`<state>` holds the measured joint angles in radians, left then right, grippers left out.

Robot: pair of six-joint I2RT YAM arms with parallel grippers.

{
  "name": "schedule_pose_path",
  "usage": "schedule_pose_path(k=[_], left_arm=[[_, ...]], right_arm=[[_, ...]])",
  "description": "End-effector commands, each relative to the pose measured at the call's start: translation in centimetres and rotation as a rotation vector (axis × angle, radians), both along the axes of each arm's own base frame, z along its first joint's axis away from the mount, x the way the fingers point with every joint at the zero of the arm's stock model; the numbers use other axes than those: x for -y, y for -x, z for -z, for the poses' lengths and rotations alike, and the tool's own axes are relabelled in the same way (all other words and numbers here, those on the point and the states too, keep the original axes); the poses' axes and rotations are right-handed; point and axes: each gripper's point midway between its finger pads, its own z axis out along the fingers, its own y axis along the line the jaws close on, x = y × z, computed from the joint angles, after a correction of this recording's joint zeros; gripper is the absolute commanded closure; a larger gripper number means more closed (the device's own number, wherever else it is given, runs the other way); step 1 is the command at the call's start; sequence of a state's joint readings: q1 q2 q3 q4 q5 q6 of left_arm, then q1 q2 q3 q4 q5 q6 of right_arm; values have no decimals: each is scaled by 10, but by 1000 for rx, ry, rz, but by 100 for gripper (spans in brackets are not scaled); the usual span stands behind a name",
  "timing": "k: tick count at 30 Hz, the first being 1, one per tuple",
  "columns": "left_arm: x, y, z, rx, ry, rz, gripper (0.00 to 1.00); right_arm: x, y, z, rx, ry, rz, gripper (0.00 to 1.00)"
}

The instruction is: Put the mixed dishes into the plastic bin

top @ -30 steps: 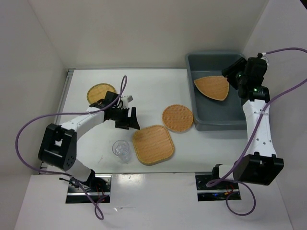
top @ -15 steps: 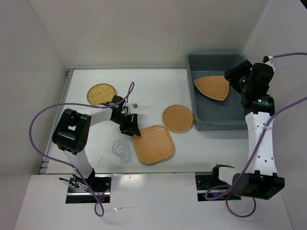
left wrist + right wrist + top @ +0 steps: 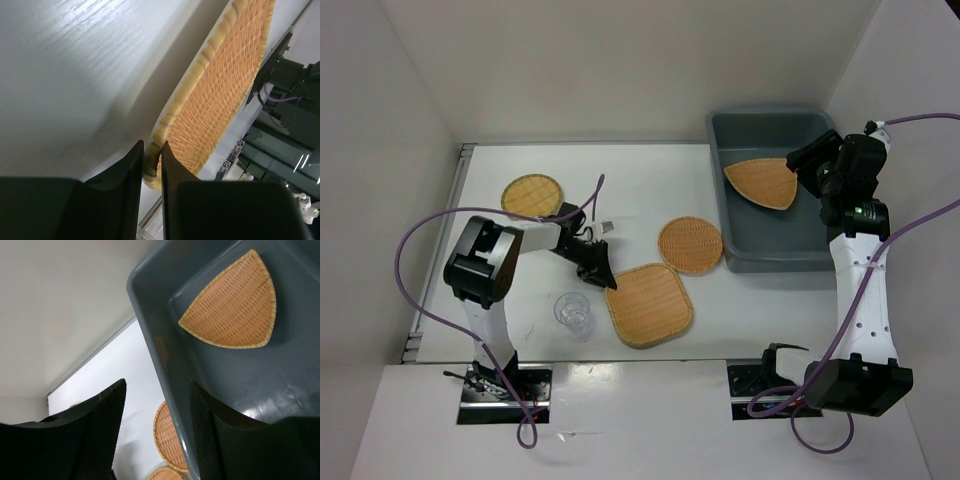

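Observation:
The rounded square plate lies at the table's front centre. My left gripper is at its left corner, shut on its woven rim, which sits pinched between the two black fingers. A round plate lies next to the plastic bin, and another round plate lies at the back left. The clear ribbed cup stands in front of the left gripper. The triangular plate rests inside the bin. My right gripper hangs open over the bin, holding nothing.
The bin's left wall runs between the right fingers in the right wrist view, with the round plate just outside it. White walls close in the table at the back and both sides. Purple cables loop from both arms.
The left gripper moved right and forward to the square plate's corner and closed on its rim; the plate shifted slightly right. The right gripper drew back a little and stayed open.

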<state>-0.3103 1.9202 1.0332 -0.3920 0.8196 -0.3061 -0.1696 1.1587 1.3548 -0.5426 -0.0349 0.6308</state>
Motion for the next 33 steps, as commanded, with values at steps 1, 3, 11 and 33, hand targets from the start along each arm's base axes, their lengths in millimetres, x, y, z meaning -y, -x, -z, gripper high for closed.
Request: schedule_pose_path(k=[1,3,11,33], left_arm=[[0,-9,4,46,-12,19,90],[1,-16,-4,68,-14,16,100],[3,-36,-76,226,-3,-5,100],[12,-49,-156,375,87,-48,100]], right_arm=[[1,1,-10,36,14,11,41],[-1,0,-12,46,12,1,41],[-15,-4,-12,61,-12,-79,41],[-130,-6,49,11,-76,-632,29]])
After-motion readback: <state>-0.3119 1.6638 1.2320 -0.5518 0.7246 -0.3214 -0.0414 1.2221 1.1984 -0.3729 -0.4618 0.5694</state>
